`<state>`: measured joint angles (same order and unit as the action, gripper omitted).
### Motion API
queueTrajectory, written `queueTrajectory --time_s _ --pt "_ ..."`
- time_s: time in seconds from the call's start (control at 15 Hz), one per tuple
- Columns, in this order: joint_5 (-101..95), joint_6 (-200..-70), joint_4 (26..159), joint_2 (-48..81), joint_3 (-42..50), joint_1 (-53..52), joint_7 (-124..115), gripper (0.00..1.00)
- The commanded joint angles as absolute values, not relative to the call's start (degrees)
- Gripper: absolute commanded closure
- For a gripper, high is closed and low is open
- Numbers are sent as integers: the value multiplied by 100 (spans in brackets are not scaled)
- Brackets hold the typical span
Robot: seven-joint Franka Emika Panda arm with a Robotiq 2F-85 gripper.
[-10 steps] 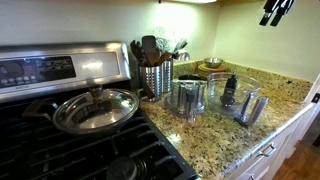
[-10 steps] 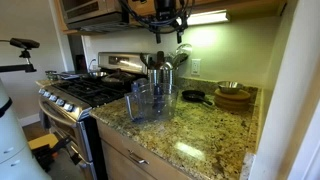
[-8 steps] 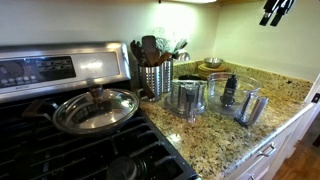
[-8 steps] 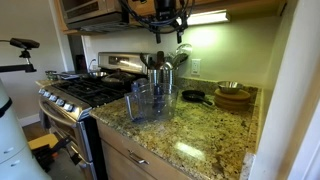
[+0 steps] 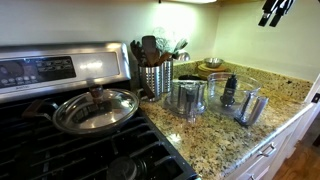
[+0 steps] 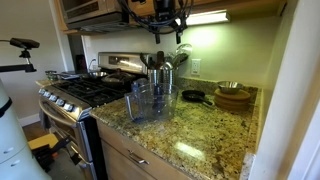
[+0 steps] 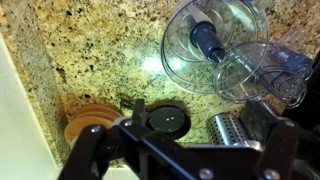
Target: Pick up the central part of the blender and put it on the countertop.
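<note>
While the jaws hang high above the counter (image 7: 100,50), spread wide and holding nothing, we are only at the approach stage of the pick. From the wrist camera we look straight down. The dark grey spindle (image 7: 207,40) stands upright in the middle of the clear blender bowl (image 7: 178,68), far beneath the jaws and ahead of them, off to one side of their midline rather than under it. A second clear piece (image 7: 268,72) overlaps the bowl's rim on the side nearer the jaws, and a small black pan (image 7: 166,121) lies almost directly below them. In an exterior view the arm (image 5: 276,9) shows only at the top corner, well above the bowl. To do this step well, we judge that we should first travel sideways until the spindle's top sits centred between the jaws, and only then descend, keeping them wide enough to pass inside the bowl wall without brushing it or the neighbouring clear piece. Since the spindle is slim, we would close squarely on its upper shaft and lift straight up until it clears the rim. Then we would carry it to the bare granite ahead of the jaws, opposite the bowl.
</note>
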<state>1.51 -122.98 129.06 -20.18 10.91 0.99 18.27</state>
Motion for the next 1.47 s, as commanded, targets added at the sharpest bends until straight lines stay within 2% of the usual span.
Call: queueTrajectory --time_s 0.0,0.6,1.13,1.4 --pt "174 -12498 13078 -1907 821 122 1489 0" --pt "273 -12614 13277 -1125 343 43 1158 0" --pt "235 -12534 13185 -891 309 77 1127 0" --pt "155 -13015 13257 -682 187 44 849 0"
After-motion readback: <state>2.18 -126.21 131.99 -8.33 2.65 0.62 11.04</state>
